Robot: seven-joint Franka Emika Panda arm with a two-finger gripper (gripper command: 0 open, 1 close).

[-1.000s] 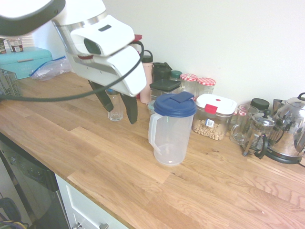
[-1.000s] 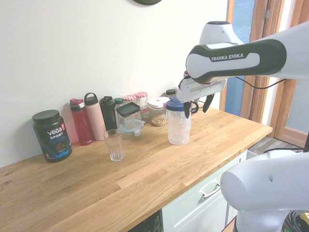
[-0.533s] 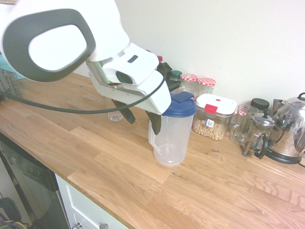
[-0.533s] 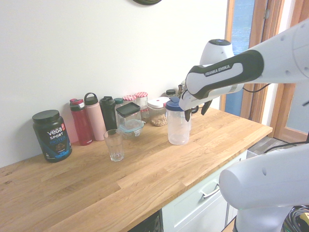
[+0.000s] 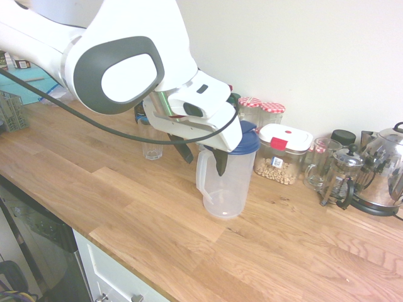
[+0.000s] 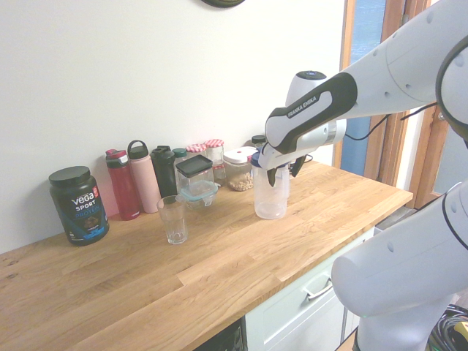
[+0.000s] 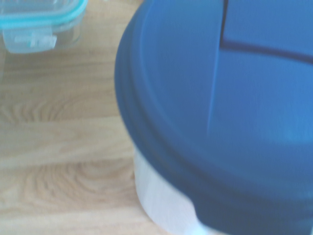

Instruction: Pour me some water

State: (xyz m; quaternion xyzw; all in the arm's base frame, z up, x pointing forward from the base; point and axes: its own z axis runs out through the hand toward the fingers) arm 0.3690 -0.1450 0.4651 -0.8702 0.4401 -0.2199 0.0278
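In the first exterior view the white robot arm (image 5: 132,63) reaches in from the upper left of the frame, and its claw (image 5: 205,166) points downward near the middle. The two dark fingers are spread, with a gap between them and nothing pinched. They overlap the upper part of the pitcher (image 5: 228,189) and its handle (image 5: 201,175) in this view; whether either finger touches them cannot be told.

The pitcher, of cloudy clear plastic, stands upright on the wooden table (image 5: 132,220), just right of the middle of the frame, its blue lid (image 5: 247,142) on. An empty-looking drinking glass (image 5: 152,150) stands upright left of the claw. To the right of the pitcher sits a white-lidded container (image 5: 282,160) with nuts or something like them inside, then a glass mug (image 5: 320,165), a French press (image 5: 344,173) and, at the right edge, a shiny kettle (image 5: 381,173).

In the second exterior view the glass is left of the middle and the pitcher right of it, well apart. A dark tub (image 6: 79,206), a red bottle (image 6: 123,186) and a pink bottle (image 6: 145,179) line the left side by the wall. The wrist view is largely filled by the blue lid, with a teal-rimmed container (image 7: 36,29) at the upper left.
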